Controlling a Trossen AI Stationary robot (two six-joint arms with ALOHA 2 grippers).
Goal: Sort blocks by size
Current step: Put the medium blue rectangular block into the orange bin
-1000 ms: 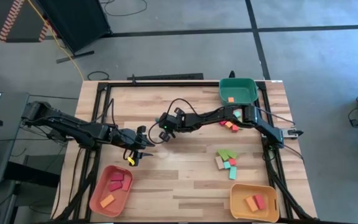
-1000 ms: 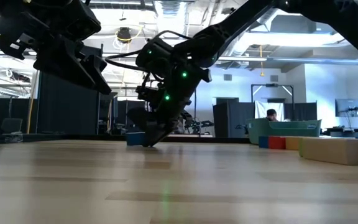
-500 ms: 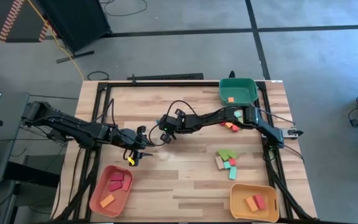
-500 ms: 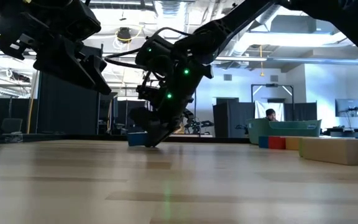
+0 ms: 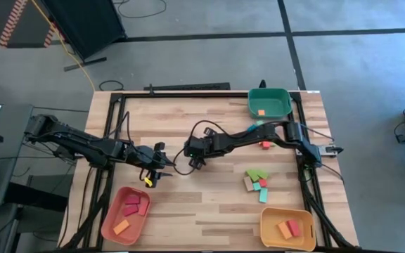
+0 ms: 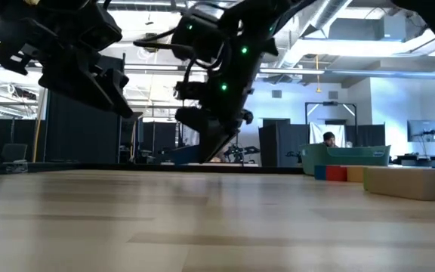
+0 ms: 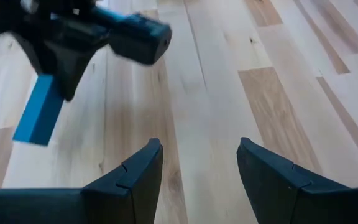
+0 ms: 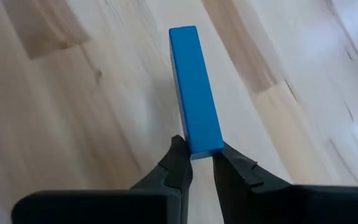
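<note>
My right gripper [image 8: 199, 154] is shut on a blue bar [image 8: 193, 87] above the middle of the table; it also shows in the high view [image 5: 193, 153] and the low view [image 6: 214, 147]. The left wrist view shows the bar [image 7: 39, 117] hanging slanted under that gripper. My left gripper [image 7: 197, 168] is open and empty just left of it [image 5: 160, 164]. Loose green, teal, red and tan blocks [image 5: 256, 181] lie on the table's right side, and a red and orange few [image 5: 264, 144] lie farther back. My right gripper pinches the blue bar by one short end [image 8: 202, 144] between its two fingers. The bar runs on past the fingertips, along the fingers. It is lifted clear of the table and slants downward.
A green tray [image 5: 269, 111] with an orange block stands at the far right. A salmon tray [image 5: 111, 219] with red and orange blocks is at the near left, a yellow tray [image 5: 269, 235] with two blocks at the near right. Bare wood lies between the arms and the near edge.
My right gripper has risen from the table with the blue bar and drifted a little toward the table's right and near edges. The bar, which lay on the wood, now hangs clear of it.
</note>
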